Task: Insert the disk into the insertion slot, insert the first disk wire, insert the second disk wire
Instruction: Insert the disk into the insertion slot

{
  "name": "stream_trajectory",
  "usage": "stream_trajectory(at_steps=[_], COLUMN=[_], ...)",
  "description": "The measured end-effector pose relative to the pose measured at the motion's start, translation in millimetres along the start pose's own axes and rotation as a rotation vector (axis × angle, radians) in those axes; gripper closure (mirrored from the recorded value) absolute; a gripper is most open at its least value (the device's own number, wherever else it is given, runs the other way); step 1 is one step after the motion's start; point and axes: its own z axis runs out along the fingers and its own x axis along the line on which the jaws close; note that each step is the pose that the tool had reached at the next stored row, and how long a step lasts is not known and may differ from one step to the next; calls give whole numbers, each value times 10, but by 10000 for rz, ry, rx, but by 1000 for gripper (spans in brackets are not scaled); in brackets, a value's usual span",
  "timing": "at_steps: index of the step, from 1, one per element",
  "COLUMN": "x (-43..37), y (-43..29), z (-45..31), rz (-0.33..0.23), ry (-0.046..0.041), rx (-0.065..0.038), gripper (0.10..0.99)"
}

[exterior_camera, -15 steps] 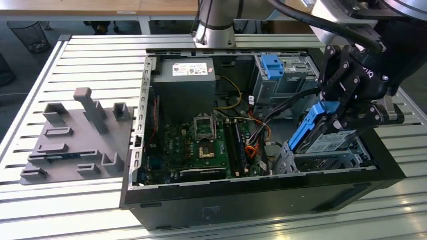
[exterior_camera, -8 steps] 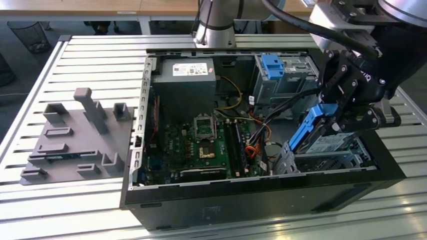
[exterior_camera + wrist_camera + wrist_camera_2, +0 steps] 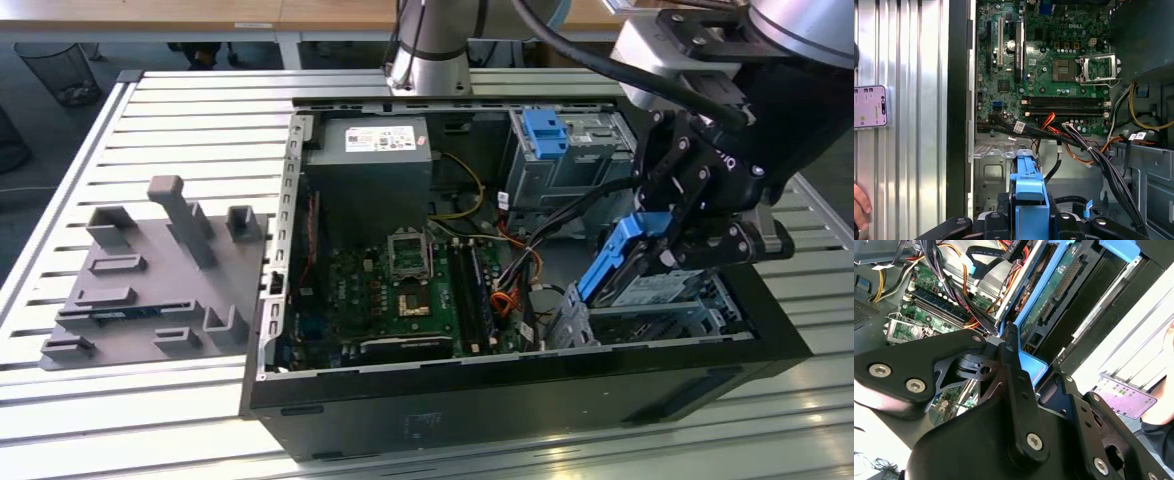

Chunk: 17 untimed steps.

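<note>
**One disk clamped in the gripper, held upright at the drive bay**

One open computer case (image 3: 534,400) is seen lying on a slatted table (image 3: 174,120). The gripper (image 3: 671,250) is placed over the case's corner toward the exterior view's lower right. Its jaws are closed on the disk (image 3: 622,262), gripped by the edges of the blue carrier. In the first wrist view the carrier (image 3: 1029,200) is seen edge-on between the two black fingers (image 3: 1066,222). In the second wrist view the green circuit-board face of the disk (image 3: 1066,282) is turned toward the camera.

The disk is held about upright, its lower end at the insertion slot (image 3: 710,306). How far it has entered cannot be told.

Beyond the gripper, toward the exterior view's upper right, the taller grey cage (image 3: 587,160) with its blue tab is noted. The motherboard (image 3: 400,280) is exposed at the case's centre, with the power supply (image 3: 367,150) above it in the frame. A cable bundle (image 3: 1094,155) is laid loose between motherboard and bay. A grey fixture plate (image 3: 147,270) is noted on the table at the exterior view's left. A phone (image 3: 870,106) is lying on the table slats.
</note>
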Motion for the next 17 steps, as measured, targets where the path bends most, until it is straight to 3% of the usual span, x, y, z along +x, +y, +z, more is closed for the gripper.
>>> stream_trajectory(at_steps=[17], x=[3], y=[-2], z=[119], rz=[-1], ry=[2], rx=[0], gripper=[722])
